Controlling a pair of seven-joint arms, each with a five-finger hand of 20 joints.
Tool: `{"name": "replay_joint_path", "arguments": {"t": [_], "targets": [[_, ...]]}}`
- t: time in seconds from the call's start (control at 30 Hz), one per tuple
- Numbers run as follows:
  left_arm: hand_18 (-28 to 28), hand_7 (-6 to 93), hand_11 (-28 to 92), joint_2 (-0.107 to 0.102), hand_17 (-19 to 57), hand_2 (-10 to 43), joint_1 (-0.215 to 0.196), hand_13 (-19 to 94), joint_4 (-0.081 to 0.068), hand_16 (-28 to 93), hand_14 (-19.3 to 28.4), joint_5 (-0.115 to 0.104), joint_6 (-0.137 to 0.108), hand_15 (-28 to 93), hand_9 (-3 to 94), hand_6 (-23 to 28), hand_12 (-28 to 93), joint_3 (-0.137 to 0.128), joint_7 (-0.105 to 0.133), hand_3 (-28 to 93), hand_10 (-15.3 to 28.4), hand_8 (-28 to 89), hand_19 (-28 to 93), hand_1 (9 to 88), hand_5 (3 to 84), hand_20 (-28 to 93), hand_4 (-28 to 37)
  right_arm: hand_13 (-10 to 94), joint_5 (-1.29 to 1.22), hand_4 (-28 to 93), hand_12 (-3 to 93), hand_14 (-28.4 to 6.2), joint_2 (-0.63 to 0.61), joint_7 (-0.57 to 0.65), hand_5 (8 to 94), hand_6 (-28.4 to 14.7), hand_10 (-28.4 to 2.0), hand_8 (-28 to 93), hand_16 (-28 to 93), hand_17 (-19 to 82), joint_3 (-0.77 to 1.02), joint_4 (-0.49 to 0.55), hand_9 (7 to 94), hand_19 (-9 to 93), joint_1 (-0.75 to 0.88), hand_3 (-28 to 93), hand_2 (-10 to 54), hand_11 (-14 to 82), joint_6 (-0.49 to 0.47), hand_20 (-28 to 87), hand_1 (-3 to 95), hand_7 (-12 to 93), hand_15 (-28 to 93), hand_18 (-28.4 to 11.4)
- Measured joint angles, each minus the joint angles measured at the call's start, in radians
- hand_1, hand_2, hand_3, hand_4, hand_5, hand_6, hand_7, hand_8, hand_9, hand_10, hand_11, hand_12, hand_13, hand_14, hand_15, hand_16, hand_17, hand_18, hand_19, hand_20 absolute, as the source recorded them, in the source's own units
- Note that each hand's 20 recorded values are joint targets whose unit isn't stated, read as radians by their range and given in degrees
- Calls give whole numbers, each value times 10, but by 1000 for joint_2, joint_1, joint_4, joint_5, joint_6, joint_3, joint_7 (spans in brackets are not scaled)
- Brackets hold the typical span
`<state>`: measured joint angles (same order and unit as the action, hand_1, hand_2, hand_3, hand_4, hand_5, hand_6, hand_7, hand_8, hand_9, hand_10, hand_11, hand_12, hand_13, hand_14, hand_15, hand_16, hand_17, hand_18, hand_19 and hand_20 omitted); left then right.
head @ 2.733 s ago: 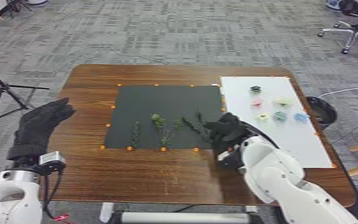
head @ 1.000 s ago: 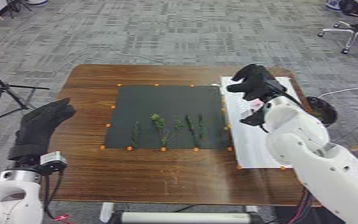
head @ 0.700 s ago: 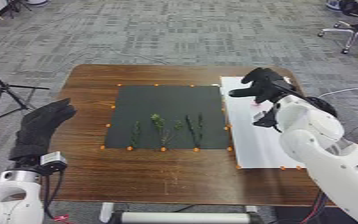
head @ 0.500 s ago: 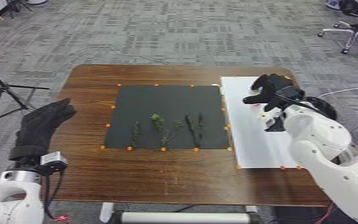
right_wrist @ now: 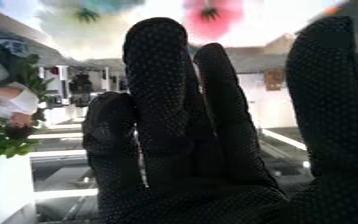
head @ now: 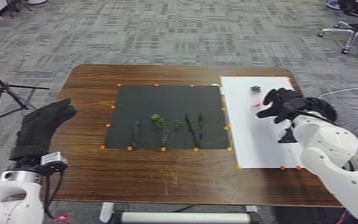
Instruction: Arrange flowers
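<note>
Black sheet (head: 153, 99) taken as landmark, flat on brown table (head: 158, 175), with orange markers (head: 164, 149) spaced along its edges. On its near half: leafy green sprig (head: 158, 121) about midway across; slim green stem (head: 135, 135) to the left of that; two thin dark stems (head: 200, 131) side by side to the right, close but apart. All laid lengthwise, pointing roughly away from robot. Right alongside black sheet: white sheet (head: 257, 150), longer, reaching nearer to robot than black sheet does. On white sheet, level with the far part of black sheet: dark flower (head: 255, 89), with pink flower (head: 256, 103) a little nearer. From right wrist view, same sheet: pale yellow flower (right_wrist: 69, 27) and pink flower (right_wrist: 113, 4), both partly cut off by the frame. Right hand (head: 286, 107) to the right of black sheet, above white sheet, just beside pink flower. Held wide: fingers long and straight, thumb well apart from them. Contact with any flower: cannot tell. Left hand (head: 42, 125) to the left of black sheet, by table edge, well apart from stems. Loose and only slightly open, fingers relaxed. Farther right of black sheet, past white sheet: dark round bin (head: 333, 113), partly behind right hand and arm. Far left of black sheet, on grey carpet (head: 184, 35): black tripod (head: 7, 89).
</note>
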<state>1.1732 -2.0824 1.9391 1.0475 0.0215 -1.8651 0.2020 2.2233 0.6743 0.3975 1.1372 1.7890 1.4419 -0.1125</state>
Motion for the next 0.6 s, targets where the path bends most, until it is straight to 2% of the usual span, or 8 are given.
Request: {"name": "replay_joint_path", "arguments": {"t": [0.2, 0.4, 0.43, 0.53, 0.6], "targets": [[132, 131, 203, 6, 64, -11, -4, 376, 3, 1, 188, 0, 0, 238, 486, 39, 118, -1, 0, 690, 148, -70, 111, 292, 505, 196, -234, 790, 6, -201, 188, -77, 4, -11, 614, -33, -145, -49, 328, 434, -22, -26, 672, 800, -3, 563, -95, 139, -23, 542, 425, 133, 449, -197], [132, 130, 203, 11, 64, -11, -8, 376, 5, 2, 187, 0, 0, 238, 486, 39, 119, -1, -1, 690, 148, -70, 111, 292, 505, 197, -235, 808, 6, -193, 190, -66, 14, -14, 646, -15, -134, -51, 331, 452, -30, -33, 710, 824, -2, 585, -95, 157, -38, 543, 475, 159, 467, -187], [132, 130, 203, 11, 64, -11, -8, 376, 5, 2, 187, 0, 0, 238, 486, 39, 119, -2, -1, 689, 148, -70, 110, 293, 505, 197, -235, 811, 7, -189, 189, -65, 14, -14, 654, -14, -132, -37, 332, 454, -32, -33, 715, 832, -1, 583, -95, 160, -38, 543, 487, 163, 471, -185], [132, 131, 203, 13, 64, -11, -9, 376, 6, 2, 187, 0, 0, 239, 486, 39, 118, -3, -2, 689, 148, -70, 110, 293, 506, 197, -235, 821, 12, -147, 194, -60, 14, -13, 700, -13, -128, 126, 331, 468, -44, -35, 746, 855, -2, 485, -95, 163, -28, 538, 570, 165, 482, -181], [132, 131, 203, 14, 64, -11, -10, 376, 7, 2, 187, 0, 0, 239, 486, 39, 118, -4, -2, 689, 148, -70, 110, 292, 506, 197, -235, 836, 19, -140, 240, -54, 13, -13, 728, -8, -125, 143, 332, 483, -57, -37, 780, 870, -4, 484, -94, 137, 3, 534, 596, 169, 483, -179]]}}
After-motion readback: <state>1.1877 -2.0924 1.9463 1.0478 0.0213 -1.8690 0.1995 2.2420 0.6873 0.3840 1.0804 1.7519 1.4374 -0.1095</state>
